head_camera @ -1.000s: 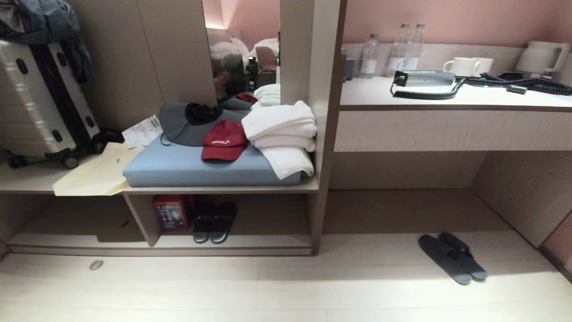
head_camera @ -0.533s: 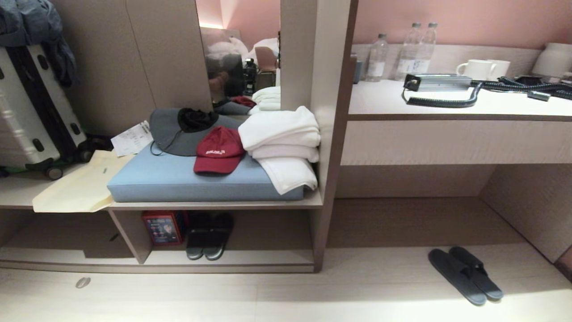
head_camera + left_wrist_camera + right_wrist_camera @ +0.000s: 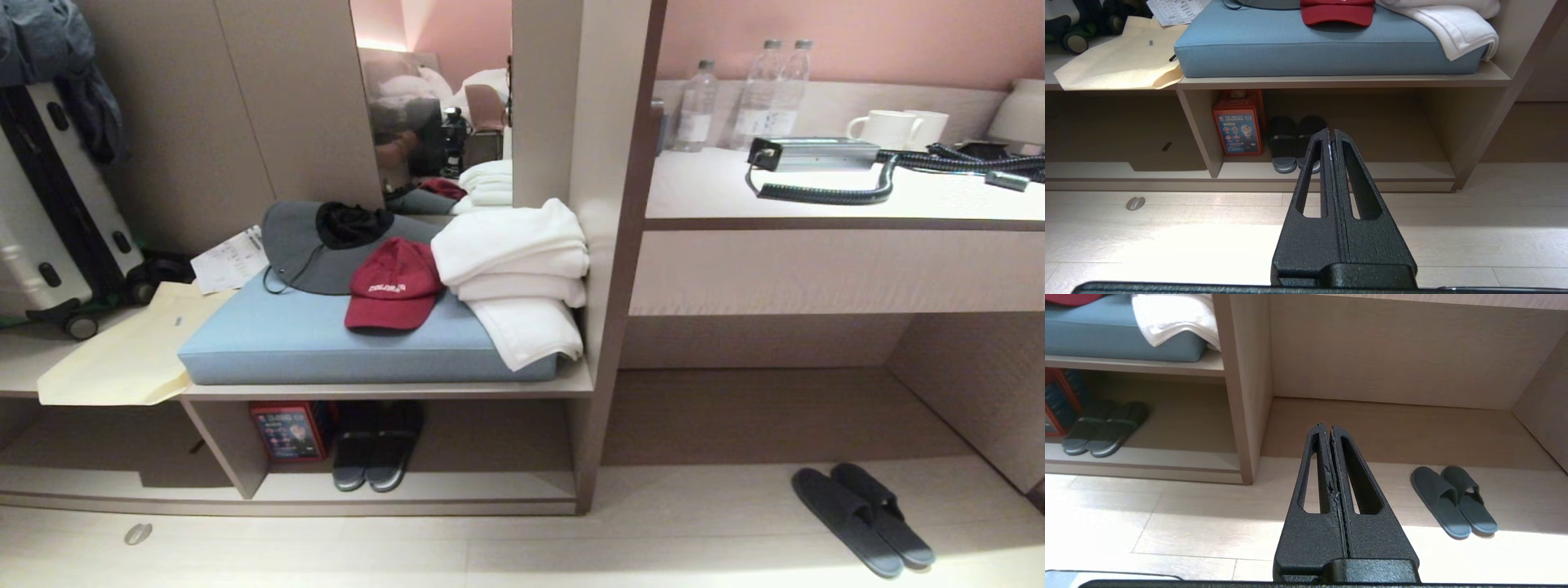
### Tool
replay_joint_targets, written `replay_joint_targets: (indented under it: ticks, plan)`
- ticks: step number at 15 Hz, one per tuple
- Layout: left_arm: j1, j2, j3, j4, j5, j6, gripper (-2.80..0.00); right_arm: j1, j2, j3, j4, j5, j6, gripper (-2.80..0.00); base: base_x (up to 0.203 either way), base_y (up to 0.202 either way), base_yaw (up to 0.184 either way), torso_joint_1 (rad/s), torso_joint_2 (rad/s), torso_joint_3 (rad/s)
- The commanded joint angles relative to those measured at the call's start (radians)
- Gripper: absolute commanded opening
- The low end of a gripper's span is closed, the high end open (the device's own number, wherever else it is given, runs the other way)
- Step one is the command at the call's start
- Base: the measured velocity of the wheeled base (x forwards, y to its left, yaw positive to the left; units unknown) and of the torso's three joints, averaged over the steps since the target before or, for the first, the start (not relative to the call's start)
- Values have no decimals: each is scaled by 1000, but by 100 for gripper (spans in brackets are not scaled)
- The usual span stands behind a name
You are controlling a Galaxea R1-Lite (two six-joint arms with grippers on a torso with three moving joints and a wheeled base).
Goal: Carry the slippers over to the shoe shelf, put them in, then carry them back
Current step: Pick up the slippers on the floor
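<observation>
Pale wood-grain shoe shelf [image 3: 424, 392], boxy, thin upright divider, blue padded cushion [image 3: 326, 343] on top. Right of the shelf, on bare plank floor: flat slate-blue slippers [image 3: 861, 518], side by side, broad toe bands. Both textured black grippers empty, fingers pressed together: right gripper [image 3: 1327, 426] well short of the slippers, left gripper [image 3: 1329, 131] facing the shelf.

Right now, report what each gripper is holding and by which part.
Nothing is held. The left gripper and right gripper are both shut on nothing; the slippers lie untouched on the floor.
</observation>
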Motion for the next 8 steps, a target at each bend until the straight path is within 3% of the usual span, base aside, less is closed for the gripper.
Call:
replay_joint_targets:
  ticks: [1,5,8]
  plan:
    - [0,0,0,-1,0,0,-280,0,1,0,0,0,-1,-280,0,0,0,0,0,0]
    - [0,0,0,-1,0,0,-280,0,1,0,0,-1,-1,-280,0,-20,3,1,2,-1]
    - [0,0,0,-1,0,1,-280,0,1,0,0,-1,-1,-280,1,-172,6,0,0,2]
